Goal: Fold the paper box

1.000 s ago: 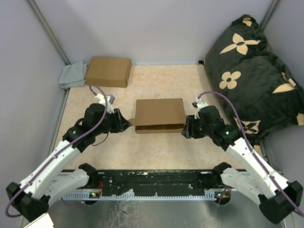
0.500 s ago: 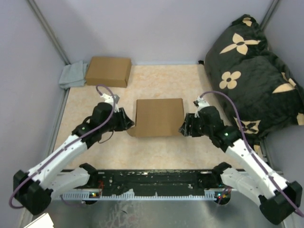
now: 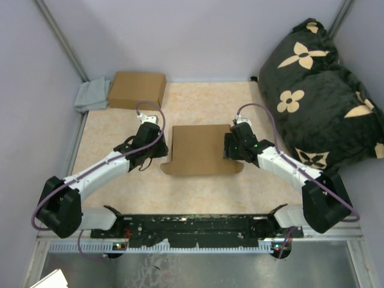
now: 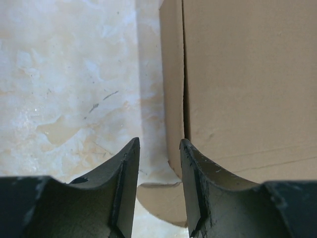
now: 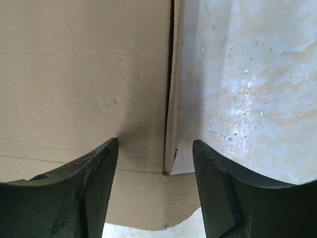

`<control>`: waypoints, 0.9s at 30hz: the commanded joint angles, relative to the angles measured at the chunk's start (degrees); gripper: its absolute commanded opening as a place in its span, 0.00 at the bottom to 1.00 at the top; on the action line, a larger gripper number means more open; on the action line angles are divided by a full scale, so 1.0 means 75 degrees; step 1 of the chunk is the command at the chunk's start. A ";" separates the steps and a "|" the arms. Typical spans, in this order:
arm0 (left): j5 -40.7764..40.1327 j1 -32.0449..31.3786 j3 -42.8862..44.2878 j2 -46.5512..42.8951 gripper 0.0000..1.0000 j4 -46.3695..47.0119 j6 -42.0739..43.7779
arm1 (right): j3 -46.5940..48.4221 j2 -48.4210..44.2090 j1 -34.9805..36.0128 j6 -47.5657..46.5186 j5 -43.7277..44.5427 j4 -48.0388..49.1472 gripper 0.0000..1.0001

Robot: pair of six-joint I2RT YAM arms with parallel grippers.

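The paper box is plain brown cardboard and lies in the middle of the table with its lid down flat. Rounded tabs stick out at its two near corners. My left gripper is open at the box's left edge. In the left wrist view the gripper straddles the left side wall of the box, and a rounded tab lies below it. My right gripper is open at the right edge. In the right wrist view the gripper straddles the right side wall of the box.
A smooth closed brown carton sits at the back left, with a grey cloth beside it. A large black cushion with tan flowers fills the right side. Grey walls enclose the table on the left and at the back.
Both arms have reached farther from their bases, along the box's left and right sides. The front gap under the lid has closed, and the rounded tabs now show at the near corners.
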 commanded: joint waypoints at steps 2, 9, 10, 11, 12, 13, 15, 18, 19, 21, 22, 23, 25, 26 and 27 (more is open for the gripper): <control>-0.0024 -0.0011 0.0101 0.0255 0.45 0.1160 0.0166 | 0.0570 0.0124 -0.0253 -0.0189 0.0294 0.0751 0.62; 0.0631 -0.0011 0.0153 0.1076 0.44 0.1458 0.0177 | 0.0566 0.0764 -0.0350 -0.0389 -0.0423 0.1018 0.60; 0.0675 -0.0011 0.0155 0.1210 0.44 0.1458 0.0153 | 0.0524 0.0845 -0.0350 -0.0390 -0.0514 0.1076 0.59; 0.0704 -0.0011 0.0149 0.1303 0.44 0.1468 0.0154 | 0.0467 0.0911 -0.0350 -0.0384 -0.0594 0.1141 0.59; 0.0743 -0.0011 0.0145 0.1427 0.44 0.1468 0.0160 | 0.0419 0.0967 -0.0350 -0.0383 -0.0649 0.1191 0.59; 0.0742 -0.0011 0.0159 0.1551 0.43 0.1434 0.0151 | 0.0388 0.1034 -0.0350 -0.0383 -0.0708 0.1236 0.58; 0.0770 -0.0011 0.0212 0.1768 0.43 0.1355 0.0151 | 0.0349 0.1129 -0.0347 -0.0410 -0.0818 0.1298 0.58; 0.0795 -0.0012 0.0247 0.1966 0.43 0.1383 0.0136 | 0.0335 0.1245 -0.0347 -0.0407 -0.0973 0.1414 0.57; 0.0814 -0.0011 0.0262 0.1996 0.43 0.1426 0.0146 | 0.0347 0.1290 -0.0349 -0.0423 -0.1031 0.1447 0.57; 0.0866 -0.0011 0.0284 0.2022 0.42 0.1474 0.0154 | 0.0438 0.1398 -0.0350 -0.0439 -0.1135 0.1530 0.56; 0.0858 -0.0011 0.0309 0.2041 0.43 0.1480 0.0172 | 0.0518 0.1467 -0.0350 -0.0450 -0.1170 0.1556 0.56; 0.0827 -0.0011 0.0340 0.2057 0.42 0.1469 0.0193 | 0.0620 0.1567 -0.0350 -0.0472 -0.1194 0.1579 0.56; 0.0636 -0.0005 0.0433 0.2089 0.42 0.1420 0.0215 | 0.0875 0.1835 -0.0350 -0.0508 -0.1267 0.1607 0.55; 0.0550 0.0009 0.0477 0.2116 0.42 0.1405 0.0220 | 0.1021 0.1976 -0.0350 -0.0515 -0.1318 0.1611 0.55; 0.0530 0.0045 0.0539 0.2144 0.42 0.1390 0.0236 | 0.1163 0.2102 -0.0350 -0.0515 -0.1365 0.1621 0.55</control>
